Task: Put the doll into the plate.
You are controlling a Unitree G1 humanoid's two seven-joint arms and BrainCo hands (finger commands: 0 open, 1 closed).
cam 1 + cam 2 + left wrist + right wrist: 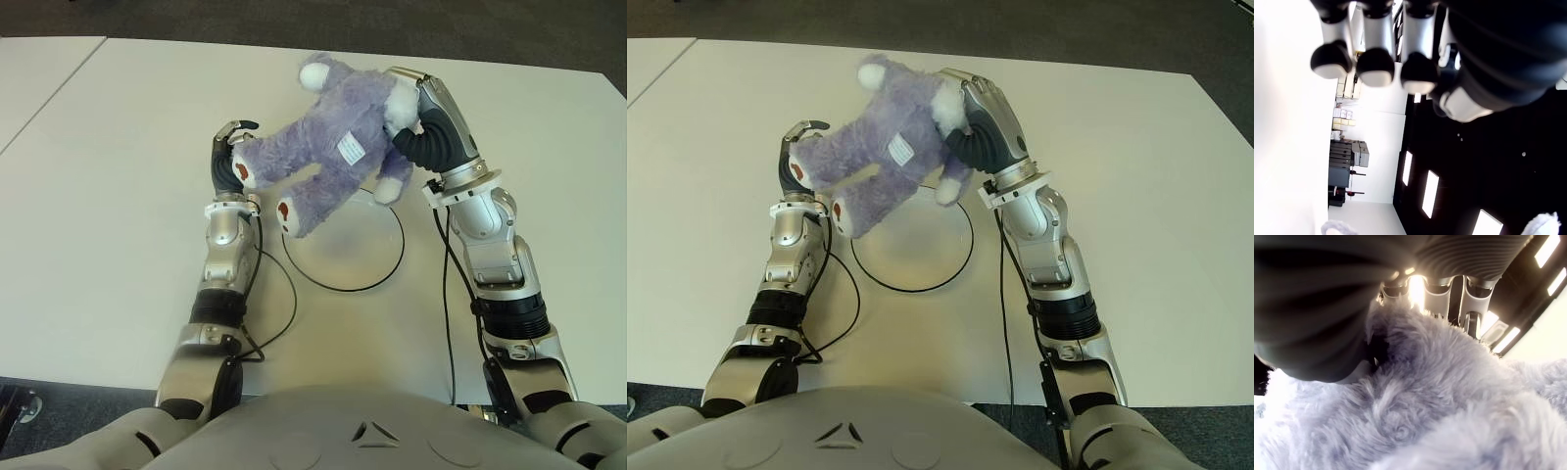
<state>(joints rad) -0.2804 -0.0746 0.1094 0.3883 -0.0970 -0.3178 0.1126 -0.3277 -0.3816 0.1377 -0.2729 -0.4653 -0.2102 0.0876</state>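
1. Left eye view: the doll, a purple plush bear, hangs in the air over the far edge of the plate, a clear disc with a dark rim lying on the white table. Its long axis runs slantwise, the head far and to the robot's right, the feet near and to its left. The right hand is clamped on the head end and carries the weight. The left hand shows just beside one foot, at the plate's left, with its fingers curled loosely; whether they touch the fur cannot be told

2. Right eye view: the same slant shows, the lower foot over the plate's left rim and the body over its far half. The plate lies between the two forearms, toward the robot from the doll, with bare table all round and no edge close by. By my judgement the coming move is a short descent toward the robot

3. Left wrist view: the left fingertips stand in a row, slightly bent, with nothing between them; only tufts of fur show at the frame's border. This hand holds nothing

4. Right wrist view: fur fills the frame and the right fingers press into it from behind, a firm grasp
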